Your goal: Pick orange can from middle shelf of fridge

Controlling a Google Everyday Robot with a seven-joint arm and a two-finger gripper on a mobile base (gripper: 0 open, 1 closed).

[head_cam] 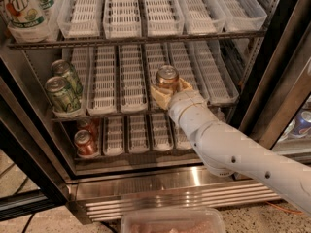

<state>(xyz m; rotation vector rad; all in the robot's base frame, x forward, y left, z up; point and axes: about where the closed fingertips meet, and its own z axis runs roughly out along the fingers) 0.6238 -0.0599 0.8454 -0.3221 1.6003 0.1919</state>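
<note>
The orange can [167, 77] stands upright near the front of the middle shelf [131, 81] of the fridge [170, 188], in a white lane tray right of centre. My gripper [168, 90] reaches in from the lower right on a white arm. Its tan fingers [159, 95] sit on either side of the can's lower body, closed against it. The can's silver top and copper upper body show above the fingers.
Two green cans [63, 89] stand at the left of the middle shelf. Red cans [86, 142] sit on the lower shelf at left. A 7UP bottle [22, 8] is on the top shelf. The dark door frame [279, 81] is to the right. A clear plastic container [172, 221] lies in front.
</note>
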